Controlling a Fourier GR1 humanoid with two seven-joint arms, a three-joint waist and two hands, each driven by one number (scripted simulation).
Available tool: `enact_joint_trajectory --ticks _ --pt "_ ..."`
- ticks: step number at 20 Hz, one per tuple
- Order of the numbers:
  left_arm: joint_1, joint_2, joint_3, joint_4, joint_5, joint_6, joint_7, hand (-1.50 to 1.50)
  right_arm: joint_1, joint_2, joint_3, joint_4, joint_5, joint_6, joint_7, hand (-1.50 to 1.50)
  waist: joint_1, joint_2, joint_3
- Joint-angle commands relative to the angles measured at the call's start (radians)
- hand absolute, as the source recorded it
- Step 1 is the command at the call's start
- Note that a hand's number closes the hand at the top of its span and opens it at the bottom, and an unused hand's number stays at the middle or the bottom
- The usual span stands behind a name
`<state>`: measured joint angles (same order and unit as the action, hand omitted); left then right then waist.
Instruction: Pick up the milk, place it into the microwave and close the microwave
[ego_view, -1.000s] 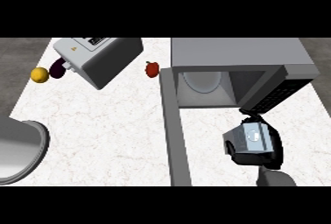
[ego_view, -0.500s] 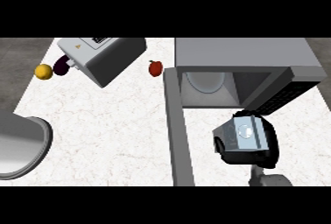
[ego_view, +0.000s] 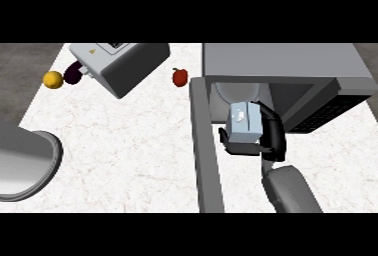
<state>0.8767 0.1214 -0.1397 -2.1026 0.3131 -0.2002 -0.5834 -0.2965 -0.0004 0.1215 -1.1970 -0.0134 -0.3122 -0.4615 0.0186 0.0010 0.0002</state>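
One hand (ego_view: 255, 145) curled its fingers round the milk (ego_view: 244, 121) at the microwave (ego_view: 295, 65) opening; the carton could catch its front edge.

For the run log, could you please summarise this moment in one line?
stage: placing | right hand: fingers curled round milk carton | carton: at microwave opening, not yet released | door: open | left hand: not in view

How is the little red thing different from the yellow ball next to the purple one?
The red thing is red with a small dark stem on top; the yellow ball is plain yellow. The red thing sits alone near the open microwave; the yellow ball sits far left, right beside the purple thing. Both are small, roundish, and rest on the counter untouched.
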Motion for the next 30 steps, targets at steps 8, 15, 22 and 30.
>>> enact_joint_trajectory --ticks 8,15,22,30 --pt "-0.002 0.042 0.091 -0.022 0.086 -0.035 0.042 -1.50 -0.296 -0.009 -0.147 0.523 -0.079 -0.031 -0.156 1.50 0.009 0.006 0.001" --pt "-0.052 0.023 0.070 0.036 0.049 -0.038 0.026 -1.50 -0.504 -0.072 -0.205 0.813 -0.018 -0.143 -0.205 1.50 0.037 0.017 0.002" --pt "-0.065 0.028 0.049 0.025 0.049 -0.044 0.058 -1.50 -0.554 -0.127 -0.226 0.966 0.006 -0.154 -0.271 1.50 0.069 0.036 0.004" --pt "-0.079 0.036 0.057 0.045 0.029 -0.064 0.028 -1.50 -0.637 -0.182 -0.202 1.021 0.068 -0.260 -0.318 1.50 0.090 0.043 0.004"
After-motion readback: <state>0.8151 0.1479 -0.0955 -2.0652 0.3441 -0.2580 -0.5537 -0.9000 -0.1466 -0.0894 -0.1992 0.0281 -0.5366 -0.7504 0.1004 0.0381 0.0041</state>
